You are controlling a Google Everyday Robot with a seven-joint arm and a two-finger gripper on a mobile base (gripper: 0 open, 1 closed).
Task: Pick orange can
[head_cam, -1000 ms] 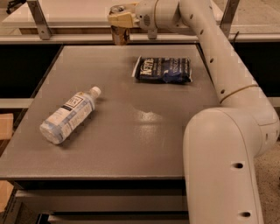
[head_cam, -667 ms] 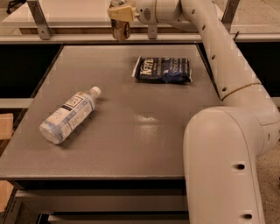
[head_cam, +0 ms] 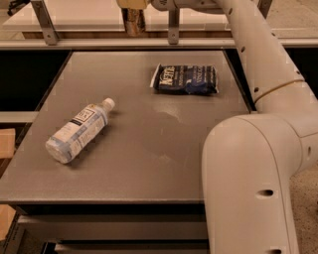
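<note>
Claw (head_cam: 133,4) clamped on the orange can (head_cam: 133,22), both cut off by the top edge.

Only the claw's lower tips show, and the can hangs from them above the far edge of the bench (head_cam: 149,168), its top hidden. The arm (head_cam: 258,163) blocks the bench's right near corner. The water bottle (head_cam: 79,130) lies on its side, its white label print unreadable; the white lettering on the dark blue chip bag (head_cam: 186,79) cannot be made out either.

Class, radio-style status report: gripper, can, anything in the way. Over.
Gripper at top edge, shut on can. Can off the table, held above its far side. Bottle, chip bag lying below, clear of it.
</note>
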